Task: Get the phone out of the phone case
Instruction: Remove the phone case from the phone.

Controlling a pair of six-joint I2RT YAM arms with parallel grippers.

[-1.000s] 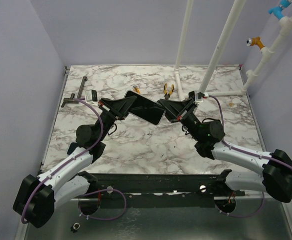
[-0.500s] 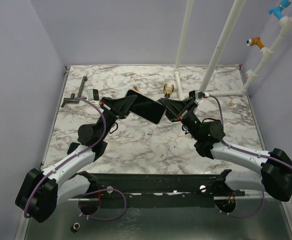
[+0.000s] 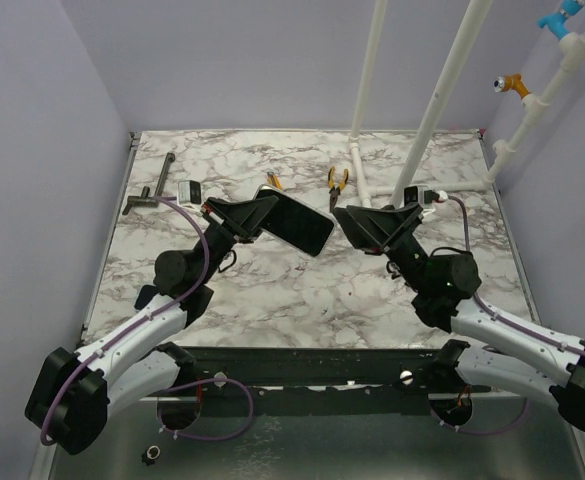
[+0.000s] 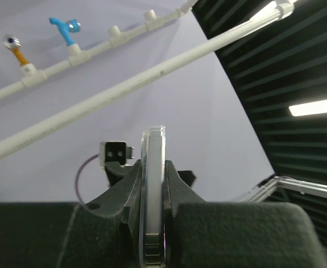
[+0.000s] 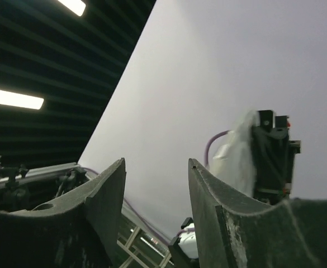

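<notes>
**A:** One drop onto the marble table (image 3: 302,290) is my worry. Only the left gripper (image 3: 265,210) pinches the phone (image 3: 300,222), edge-on, up in the air.

**B:** Yep, right gripper (image 3: 341,217) hangs parted and empty just beside it. Tugging the phone case (image 4: 153,167) could twist it loose.

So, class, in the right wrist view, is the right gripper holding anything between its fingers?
No, the right gripper stands open, with the wall and a purple cable showing in its gap.

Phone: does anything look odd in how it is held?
Yes. The phone hangs tilted above the table, clamped at one end only by the left gripper; the right gripper stands open, apart from it.
</notes>
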